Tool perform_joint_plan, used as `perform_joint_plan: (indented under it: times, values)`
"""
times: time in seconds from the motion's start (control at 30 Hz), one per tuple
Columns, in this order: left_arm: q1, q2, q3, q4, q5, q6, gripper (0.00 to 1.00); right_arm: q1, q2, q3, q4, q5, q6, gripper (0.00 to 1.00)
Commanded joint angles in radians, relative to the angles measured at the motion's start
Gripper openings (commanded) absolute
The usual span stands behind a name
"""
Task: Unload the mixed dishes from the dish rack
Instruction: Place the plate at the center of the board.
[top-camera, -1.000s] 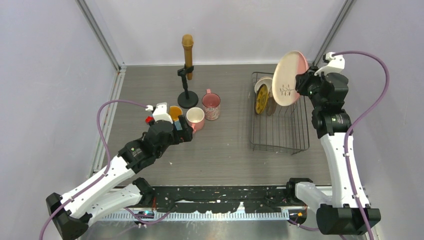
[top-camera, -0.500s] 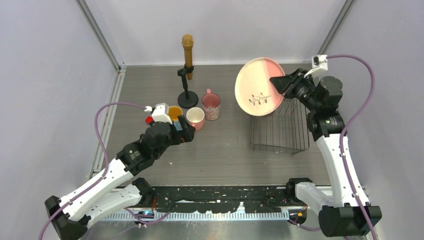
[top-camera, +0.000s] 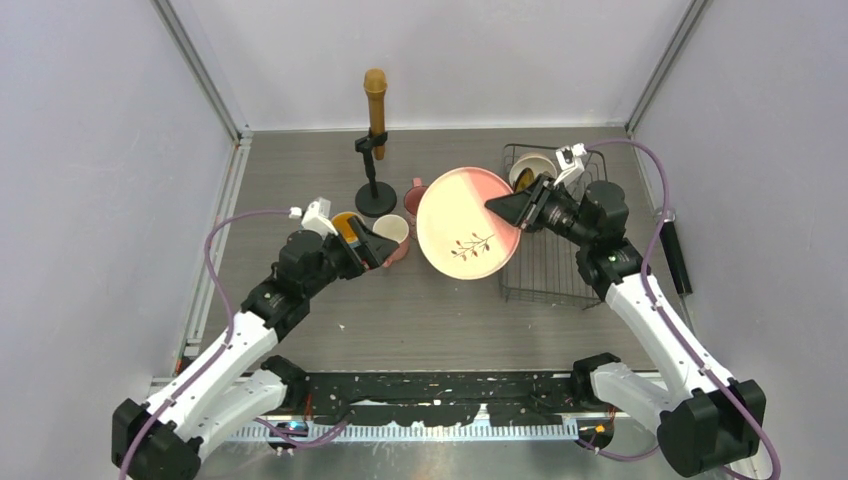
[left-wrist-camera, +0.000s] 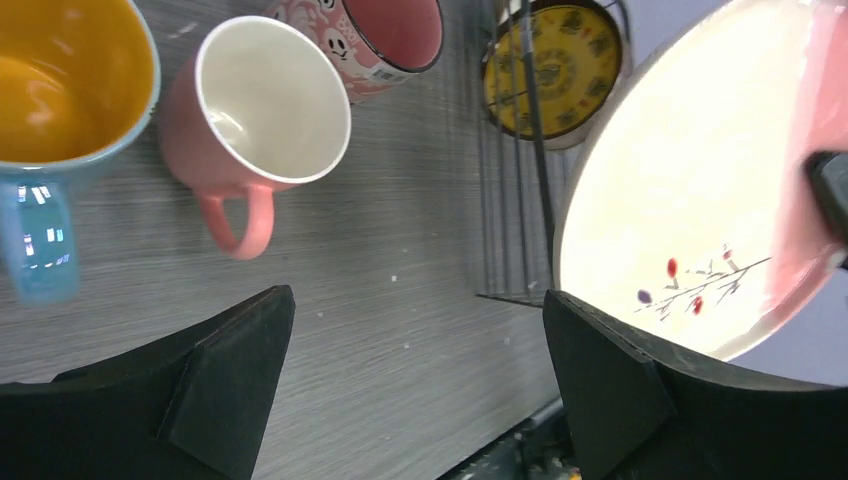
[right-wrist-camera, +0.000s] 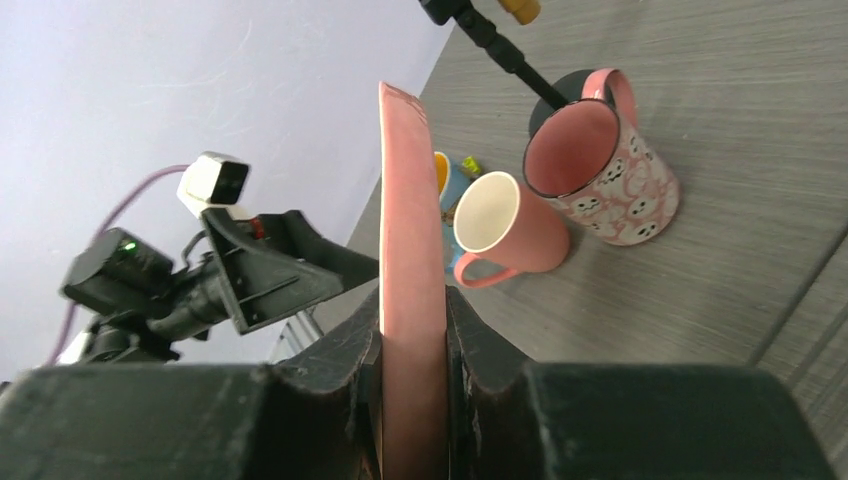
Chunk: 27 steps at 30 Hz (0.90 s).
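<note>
My right gripper (top-camera: 510, 208) is shut on the rim of the large pink-cream leaf-motif plate (top-camera: 468, 222) and holds it tilted in the air left of the black wire dish rack (top-camera: 560, 272). The right wrist view shows the plate edge-on (right-wrist-camera: 410, 220) between the jaws. The white bowl (top-camera: 528, 170) and the small yellow patterned plate (left-wrist-camera: 552, 60) stand in the rack. The orange mug (top-camera: 347, 224), pink mug (top-camera: 392, 232) and patterned pink mug (left-wrist-camera: 385, 35) stand on the table. My left gripper (top-camera: 385, 245) is open and empty beside the mugs.
A black round-based microphone stand (top-camera: 375, 150) stands behind the mugs. A black bar (top-camera: 675, 255) lies at the table's right edge. The left arm (right-wrist-camera: 250, 280) is close beyond the held plate. The walls enclose the table on three sides.
My right gripper has carried the large plate from above the rack's back corner leftward and down, to beside the mugs. My left gripper has shifted slightly right, still open.
</note>
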Motion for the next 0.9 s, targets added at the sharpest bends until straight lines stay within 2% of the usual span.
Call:
perform_joint_plan:
  times: [0.0,0.13,0.4,0.6,0.87]
  values:
    - [0.098,0.021,-0.069,0.31,0.328,-0.13,0.99,0.016,-0.034,-0.005,0.315,-0.055,0.173,0.0]
    - [0.13,0.055,-0.123,0.499,0.435,-0.205,0.97,0.031,-0.047,-0.03,0.332,-0.061,0.193,0.0]
    - [0.131,0.117,-0.137,0.652,0.508,-0.256,0.94,0.048,-0.033,-0.076,0.436,-0.062,0.267,0.0]
    - [0.131,0.135,-0.135,0.675,0.509,-0.254,0.91,0.066,0.002,-0.097,0.537,-0.074,0.332,0.0]
    - [0.131,0.166,-0.136,0.756,0.547,-0.279,0.85,0.116,0.053,-0.093,0.588,-0.067,0.359,0.0]
